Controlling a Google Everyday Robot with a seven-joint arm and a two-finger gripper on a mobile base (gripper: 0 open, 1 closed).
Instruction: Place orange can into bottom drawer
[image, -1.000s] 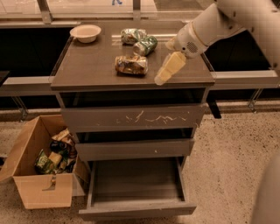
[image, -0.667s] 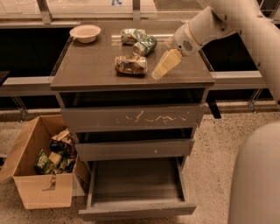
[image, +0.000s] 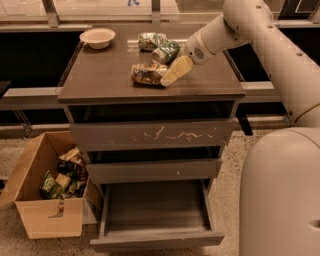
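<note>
1. Gripper (image: 172, 74) is hovering at the orange can (image: 146, 73); whether it is gripping, I cannot tell.
2. Can is lying on the worktop (image: 105, 75), not yet lifted.
3. Bottom drawer (image: 155, 215) is standing open, waiting.

I am holding the gripper (image: 173, 73) at the orange can's (image: 145, 73) right end on the cabinet top (image: 100, 75); the bottom drawer (image: 155, 241) is standing open.

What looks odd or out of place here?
The orange can lies on its side on the cabinet top, by the gripper; the green can and green-and-white can behind it look toppled too. White scratches mark the top drawer. The bottom drawer stands open.
</note>
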